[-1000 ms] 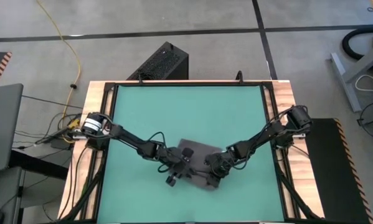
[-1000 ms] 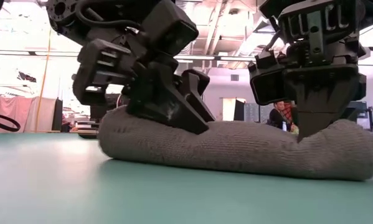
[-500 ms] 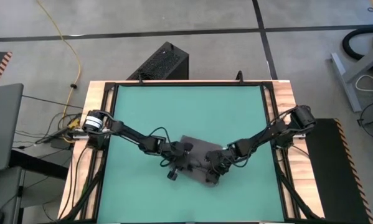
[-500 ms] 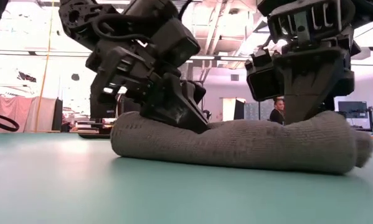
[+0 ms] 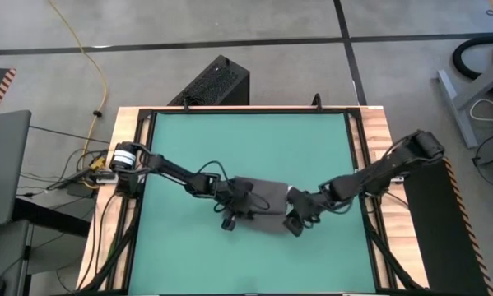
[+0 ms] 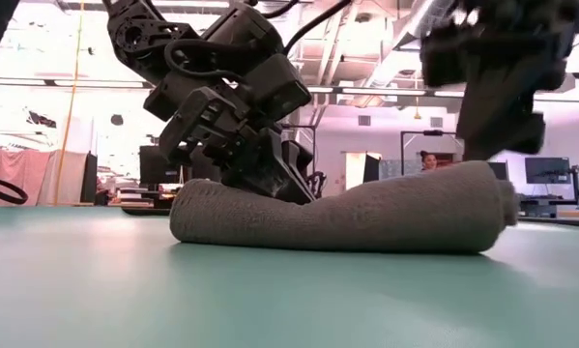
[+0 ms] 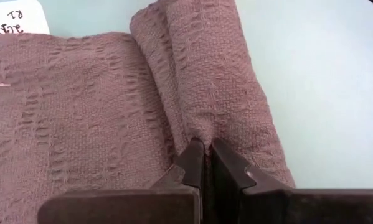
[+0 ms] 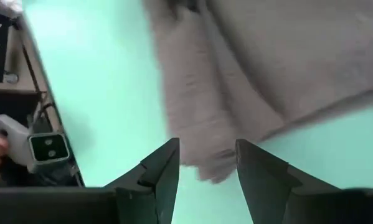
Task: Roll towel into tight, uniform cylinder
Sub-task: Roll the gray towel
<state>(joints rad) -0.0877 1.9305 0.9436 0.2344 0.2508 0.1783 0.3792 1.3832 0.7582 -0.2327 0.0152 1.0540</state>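
The dark grey towel (image 5: 268,197) lies on the green mat, partly rolled. The roll (image 7: 223,81) rests beside the flat part (image 7: 74,118), which has a white tag (image 7: 12,18) at its edge. In the low view the towel (image 6: 366,215) shows as one thick roll lying along the mat. My left gripper (image 7: 203,148) is shut, slanting down onto the towel's left part (image 6: 270,184). My right gripper (image 8: 206,154) is open and hangs above the towel's right end (image 6: 497,198), clear of it. My left gripper has its shut fingertips (image 7: 195,152) pressed into the crease (image 7: 195,132) where the roll meets the flat part. It comes slanting down from the table's left side. The cloth puckers at the tips; whether any of it lies between them I cannot tell. The towel rests on the mat.
The mat (image 5: 246,140) lies inside a wooden frame with black rails (image 5: 357,148). A black box (image 5: 213,82) stands past the far edge. A person (image 6: 426,159) shows far off in the room. Bare mat surrounds the towel on all sides.
My right gripper has let go of the towel's right end and risen clear of it; the dent it pressed there is gone. My left gripper has moved a little toward the table's far edge and tipped. The towel's left end has shifted right a little.
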